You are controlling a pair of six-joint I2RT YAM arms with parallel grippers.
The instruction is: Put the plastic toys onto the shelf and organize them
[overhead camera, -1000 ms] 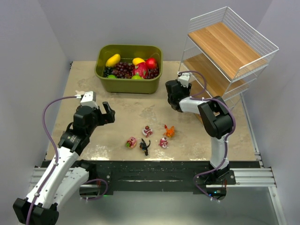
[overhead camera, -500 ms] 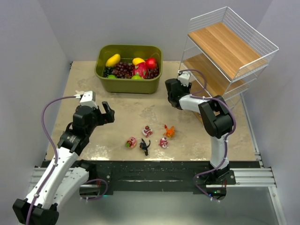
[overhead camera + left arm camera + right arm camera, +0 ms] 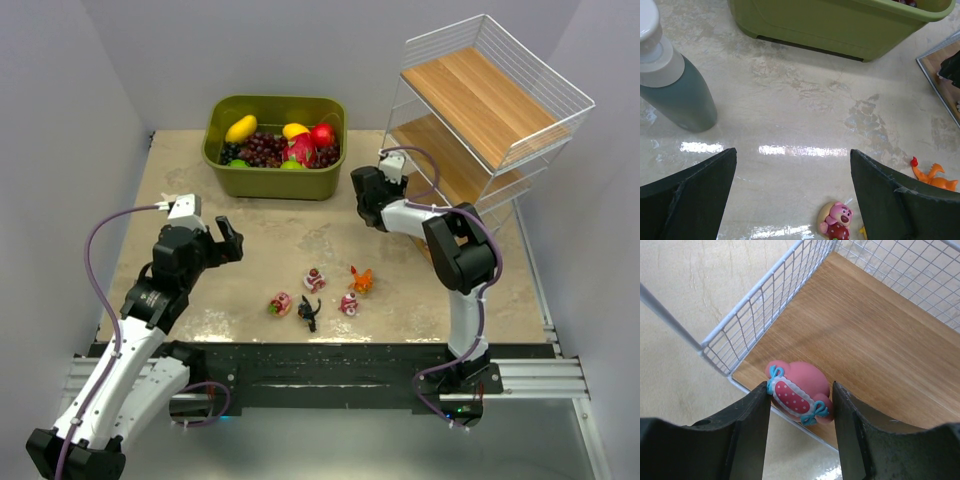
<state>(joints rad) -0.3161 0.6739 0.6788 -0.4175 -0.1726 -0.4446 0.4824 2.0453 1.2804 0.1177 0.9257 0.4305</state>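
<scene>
Tabletop (image 3: 300, 225): loose toys (image 3: 315, 280) lower centre, unsorted.
Right gripper (image 3: 801, 392): clamped on pink toy (image 3: 797, 385) over shelf (image 3: 865, 340) corner, evidently for placement.
Left gripper (image 3: 792, 152): fingers spread, empty.

Top camera overlooks the table (image 3: 260, 250); right wrist camera closely shares the shelf (image 3: 475, 95).

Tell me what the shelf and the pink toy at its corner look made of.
The shelf has boards that look like light wood or laminate, matte, grain lines showing; its frame looks like white-coated metal wire. The pink toy looks like smooth moulded plastic, possibly soft vinyl, with a faint sheen.
</scene>
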